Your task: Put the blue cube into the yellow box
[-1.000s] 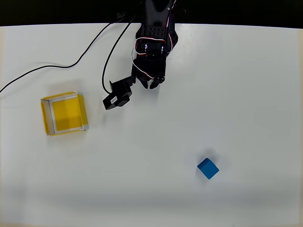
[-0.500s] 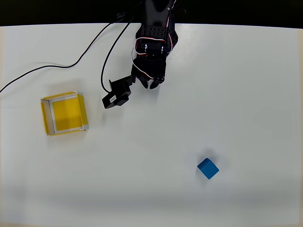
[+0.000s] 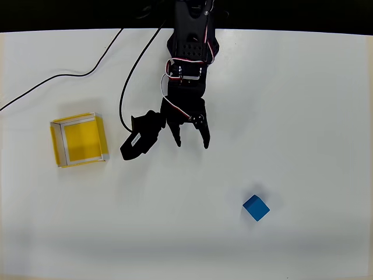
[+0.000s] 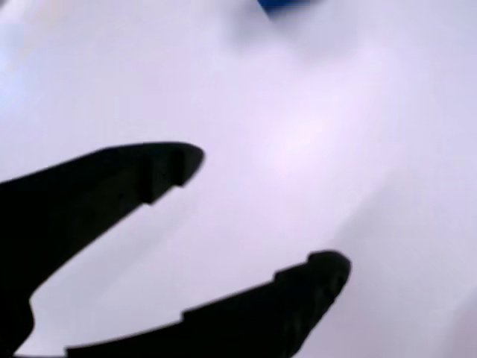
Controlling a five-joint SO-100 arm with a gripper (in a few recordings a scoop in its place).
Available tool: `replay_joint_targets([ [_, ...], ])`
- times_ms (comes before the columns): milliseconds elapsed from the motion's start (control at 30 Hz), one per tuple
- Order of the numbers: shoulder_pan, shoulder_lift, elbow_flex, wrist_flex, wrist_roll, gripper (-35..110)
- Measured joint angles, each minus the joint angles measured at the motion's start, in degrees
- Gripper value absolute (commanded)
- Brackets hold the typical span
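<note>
On white tabletop, black two-finger gripper [image 3: 192, 143] hangs w/ jaws spread wide, empty. Small matte blue cube [image 3: 256, 207] sits well apart, lower right; shallow yellow open-topped box [image 3: 57, 143] far left. Step: approach. Next: reach to cube, straddle it, close.

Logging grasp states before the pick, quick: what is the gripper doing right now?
Gripper: open, jaws spread, holding nothing; the blue cube sits apart on the table.
</note>
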Motion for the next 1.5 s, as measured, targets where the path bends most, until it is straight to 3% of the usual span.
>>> replay_joint_targets([
  [267, -4.75, -20.13, -19.42, -6.77, 2.55, 46],
  [600, -5.45, -42.63, -27.69, -30.59, 1.93, 52],
  [1033, -8.26, -63.28, -39.99, -38.58, 3.25, 65],
  [1233, -10.46, -70.40, -40.96, -45.88, 2.72, 66],
  [1500, -14.24, -79.45, -46.14, -47.99, 3.25, 66],
])
